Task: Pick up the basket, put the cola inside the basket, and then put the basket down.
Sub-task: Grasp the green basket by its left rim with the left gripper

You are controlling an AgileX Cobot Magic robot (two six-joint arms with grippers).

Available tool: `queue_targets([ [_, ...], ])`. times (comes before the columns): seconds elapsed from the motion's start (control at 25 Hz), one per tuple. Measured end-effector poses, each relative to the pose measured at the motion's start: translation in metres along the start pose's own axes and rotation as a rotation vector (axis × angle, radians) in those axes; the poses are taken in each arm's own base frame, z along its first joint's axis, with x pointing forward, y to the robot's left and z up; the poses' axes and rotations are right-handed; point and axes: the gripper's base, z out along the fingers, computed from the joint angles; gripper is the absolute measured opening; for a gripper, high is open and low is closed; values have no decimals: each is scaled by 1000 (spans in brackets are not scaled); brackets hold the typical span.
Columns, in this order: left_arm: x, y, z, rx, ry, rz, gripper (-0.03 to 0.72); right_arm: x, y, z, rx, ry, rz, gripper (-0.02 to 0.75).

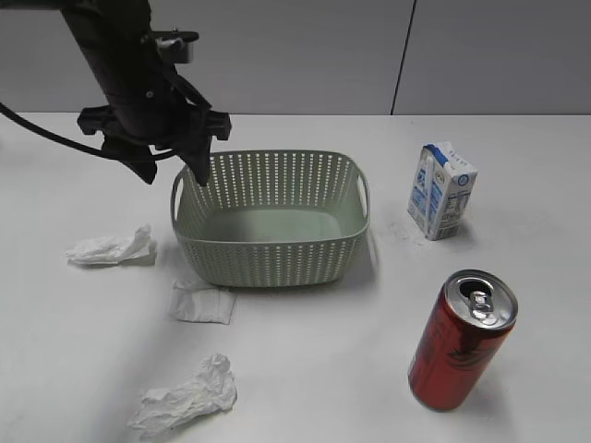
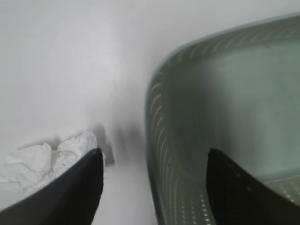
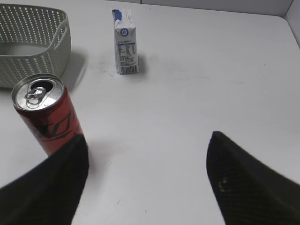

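Sage-green plastic basket (image 1: 270,220) with slotted walls sits on the white table (image 1: 517,332), and the left gripper (image 1: 174,168) hangs over its left handle end with fingers spread apart. The left wrist view makes that clearer: one dark finger (image 2: 75,190) is outside the wall above a crumpled white tissue (image 2: 44,161), the other finger (image 2: 246,192) is inside over the basket floor, so the rim runs between them, nothing clamped. It's pretty blurry though.

The tall red cola can (image 1: 462,340) with silver pull-tab top stands upright, well apart from the basket. The exterior view doesn't show the right gripper (image 3: 147,180) at all; only the right wrist view does, fingers wide apart, the can just beside its left finger (image 3: 47,187), whether touching I can't tell. A blue-and-white milk carton (image 3: 125,49) stands farther out, between the fingers' line.
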Motion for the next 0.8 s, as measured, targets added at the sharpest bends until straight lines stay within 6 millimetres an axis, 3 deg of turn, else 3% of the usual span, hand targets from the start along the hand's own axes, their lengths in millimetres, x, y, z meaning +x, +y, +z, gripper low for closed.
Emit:
queue_targets([
  [0.44, -1, 5, 43, -24, 80, -63, 496, 0, 0, 0, 0, 0, 0, 591],
  [0.8, -3, 5, 49, -21, 64, -111, 302, 0, 0, 0, -1, 0, 0, 591],
])
